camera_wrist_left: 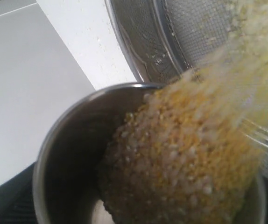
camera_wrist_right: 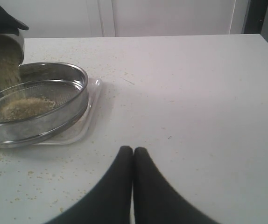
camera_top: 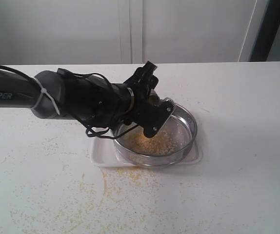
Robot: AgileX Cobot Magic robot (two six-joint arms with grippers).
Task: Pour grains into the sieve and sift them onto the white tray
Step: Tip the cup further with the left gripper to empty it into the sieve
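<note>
"PiPER" arm (camera_top: pixel 13 92) tips cup (camera_wrist_left: pixel 59 154) w/ grains (camera_wrist_left: pixel 180 158) into sieve (camera_top: pixel 191 122).

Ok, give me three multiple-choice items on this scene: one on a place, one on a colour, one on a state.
1. The sieve stands:
A) on the white tray
B) beside the tray, clear of it
C) lifted in the air

2. The grains pouring from the steel cup are:
A) dark brown
B) yellow mixed with whitish
C) green

3. The right gripper is:
A) open wide
B) shut on the sieve
C) shut, holding nothing

Answers:
1 A, the tray's rim shows from under the sieve.
2 B, the left wrist view shows both tints up close.
3 C, it is closed tip to tip with nothing between.
</note>
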